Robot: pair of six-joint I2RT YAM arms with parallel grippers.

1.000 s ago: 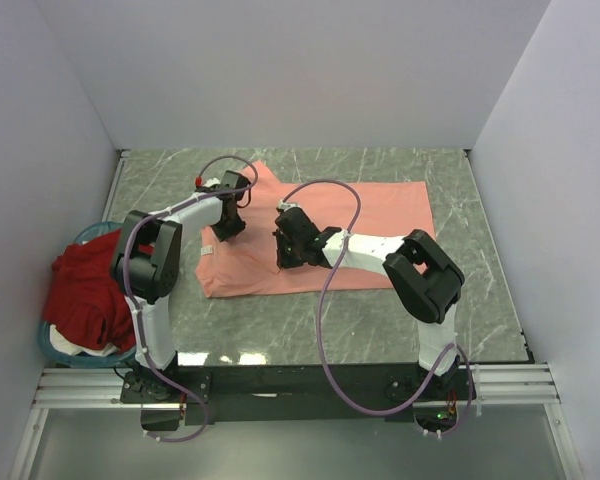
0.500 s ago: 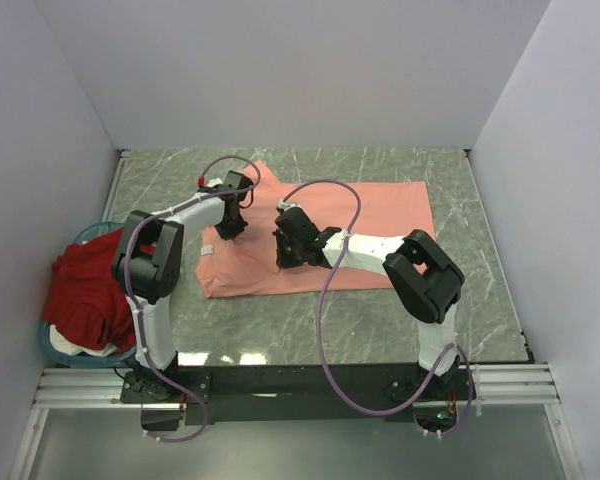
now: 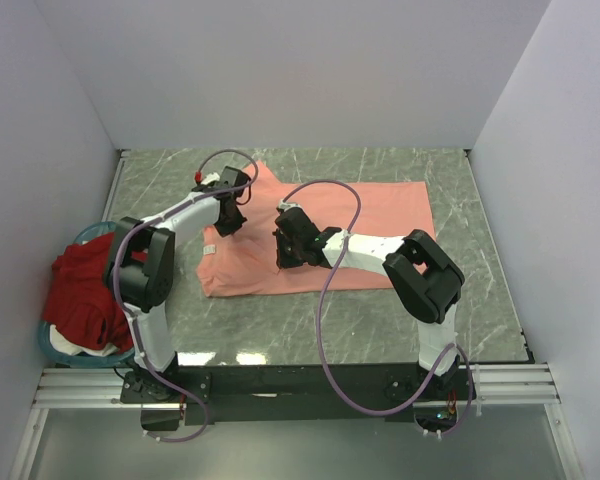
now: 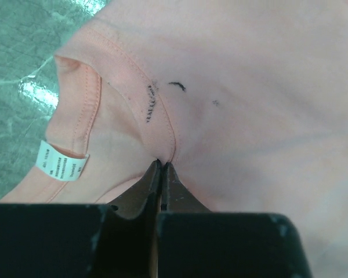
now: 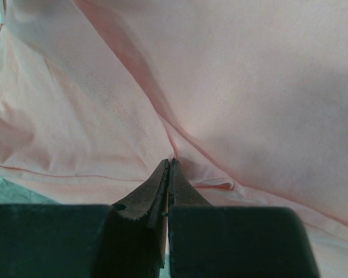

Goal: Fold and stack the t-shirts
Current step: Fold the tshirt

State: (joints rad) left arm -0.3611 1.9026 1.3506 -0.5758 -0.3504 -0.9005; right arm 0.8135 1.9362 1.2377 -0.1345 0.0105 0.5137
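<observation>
Table, grey-green marble look, carries everything.

Pink shirt lies spread flat across the middle of it, neck end toward the left, with a diagonal fold ridge near that end.

Basket, teal and round, sits on the table at its left edge beside the left arm. Contents: red shirt, bunched up and heaped above the rim, with a bit of white cloth showing under it at the near side. Can't tell what the white piece is.

Left gripper is down on the pink shirt at the neck opening, fingertips pinched together on the collar band at the seam. Right gripper is just right of it, lower on the same shirt, tips clamped together on the fold ridge where the creases run into them.

Tag, white, is sewn inside the collar, folded, with rows of dark print too small to read. Marks, dark, sit on the inner collar band; illegible.
</observation>
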